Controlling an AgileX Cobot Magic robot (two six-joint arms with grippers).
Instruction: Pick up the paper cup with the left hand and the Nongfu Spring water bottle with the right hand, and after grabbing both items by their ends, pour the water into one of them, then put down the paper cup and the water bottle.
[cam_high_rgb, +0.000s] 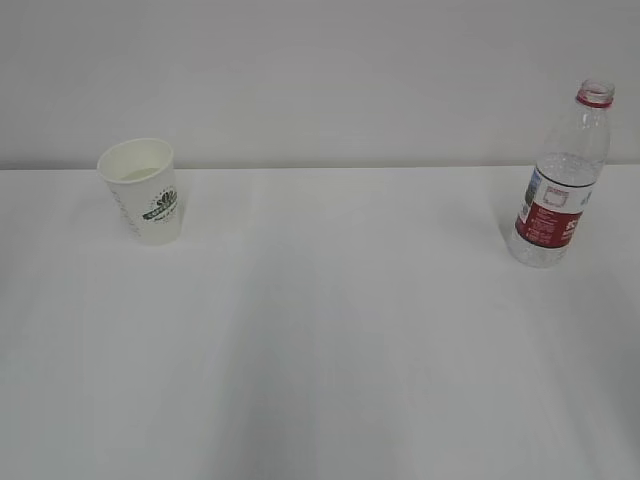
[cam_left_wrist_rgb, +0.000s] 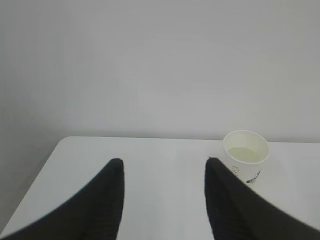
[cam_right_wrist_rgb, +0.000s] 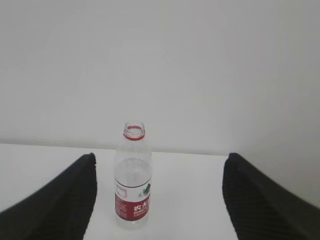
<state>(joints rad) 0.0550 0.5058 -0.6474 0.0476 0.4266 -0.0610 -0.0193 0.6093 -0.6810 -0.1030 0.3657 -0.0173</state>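
The white paper cup (cam_high_rgb: 143, 190) with its dark green logo stands upright at the back left of the white table (cam_high_rgb: 330, 340), and liquid shows inside it. In the left wrist view the paper cup (cam_left_wrist_rgb: 246, 156) stands beyond and to the right of my left gripper (cam_left_wrist_rgb: 162, 161), which is open with only bare table between its black fingers. The uncapped Nongfu Spring water bottle (cam_high_rgb: 560, 180) stands upright at the back right. From the right wrist the bottle (cam_right_wrist_rgb: 133, 175) stands ahead, nearer the left finger of my open right gripper (cam_right_wrist_rgb: 159, 157), untouched. Neither arm shows in the exterior view.
A plain pale wall (cam_high_rgb: 320, 70) rises behind the table's far edge. The table's left edge and rounded far corner (cam_left_wrist_rgb: 62, 142) show in the left wrist view.
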